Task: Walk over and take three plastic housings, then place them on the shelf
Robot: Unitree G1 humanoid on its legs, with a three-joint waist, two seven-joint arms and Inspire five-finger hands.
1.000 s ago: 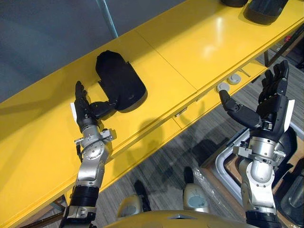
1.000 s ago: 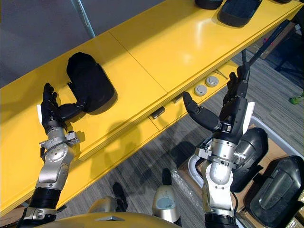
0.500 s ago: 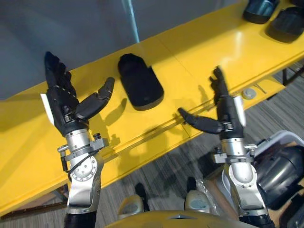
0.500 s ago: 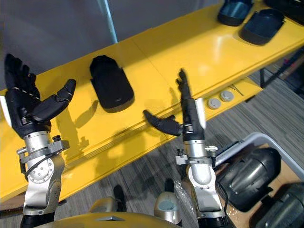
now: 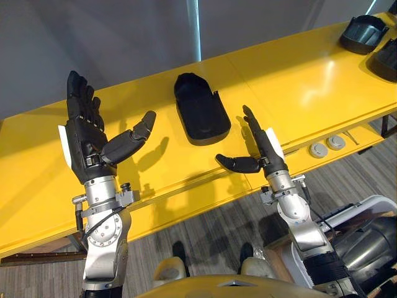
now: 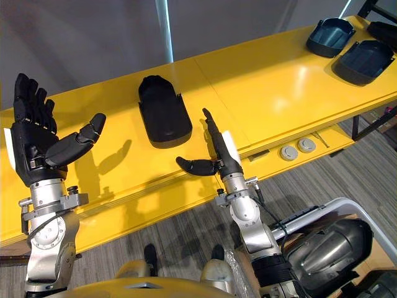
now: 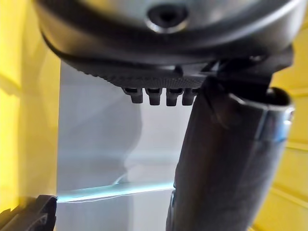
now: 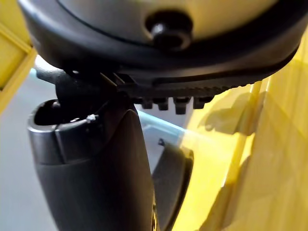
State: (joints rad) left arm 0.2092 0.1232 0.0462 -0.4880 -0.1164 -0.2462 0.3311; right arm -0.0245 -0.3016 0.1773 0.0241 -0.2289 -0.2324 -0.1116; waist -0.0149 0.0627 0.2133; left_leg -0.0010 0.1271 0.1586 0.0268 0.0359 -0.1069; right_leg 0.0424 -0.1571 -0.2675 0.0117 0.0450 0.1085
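Right eye view: far-right housing (image 6: pixel 366 61) whole; left eye view cuts it.
Black housing (image 5: pixel 200 110): on yellow shelf (image 5: pixel 310 81), just beyond right hand (image 5: pixel 270 154).
Hands: right and left hand (image 5: pixel 87 139) spread, empty.

Left hand (image 6: pixel 34 148) and right hand (image 6: pixel 221 156) spread (empty) near housing (image 6: pixel 164 115) on shelf (image 6: pixel 279 81).

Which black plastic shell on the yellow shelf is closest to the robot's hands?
The black plastic housing lying alone mid-shelf, just beyond the open right hand. The other three housings sit far along the yellow shelf's right end.
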